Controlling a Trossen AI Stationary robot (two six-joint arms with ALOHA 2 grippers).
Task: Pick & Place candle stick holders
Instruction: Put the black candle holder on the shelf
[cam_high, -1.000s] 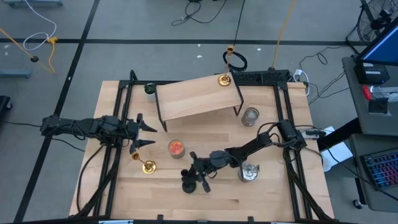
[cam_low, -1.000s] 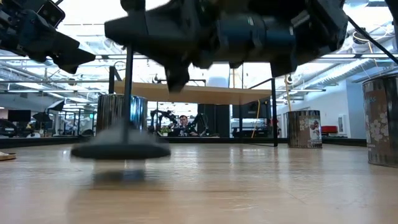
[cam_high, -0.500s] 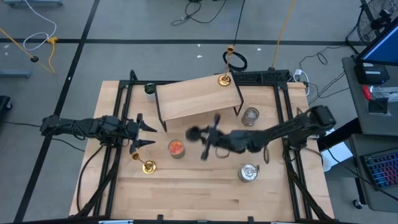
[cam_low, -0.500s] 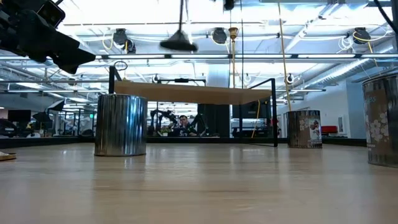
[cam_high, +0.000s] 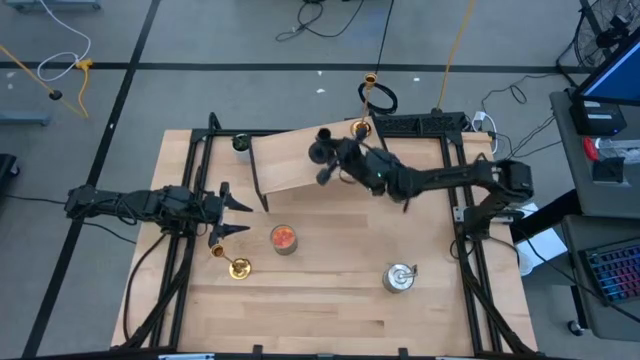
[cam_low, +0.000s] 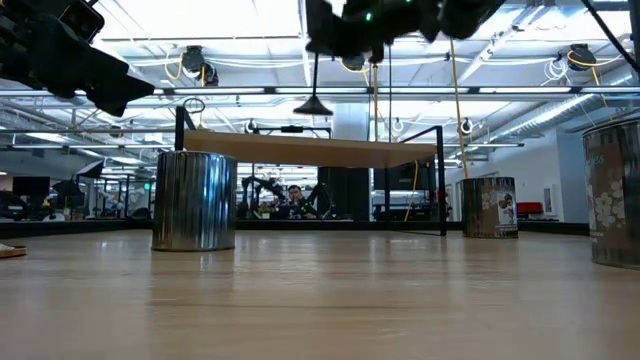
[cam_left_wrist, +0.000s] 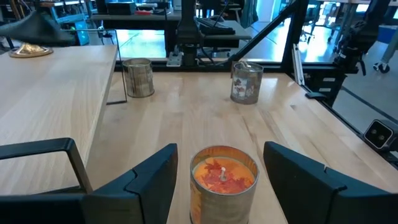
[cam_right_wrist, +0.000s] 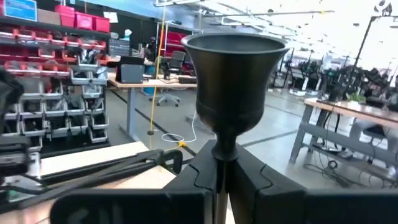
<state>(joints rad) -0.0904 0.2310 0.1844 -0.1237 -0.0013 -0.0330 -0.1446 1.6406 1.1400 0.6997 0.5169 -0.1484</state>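
Right tool (cam_high: 345, 165) clamped on the thin black metal candlestick (cam_right_wrist: 231, 93), held above the raised wooden shelf (cam_high: 290, 170) at the bench's far edge — lower upright, clear of the gold brass candlestick (cam_high: 360, 128). Left tool (cam_high: 228, 213) open, idle — left edge.
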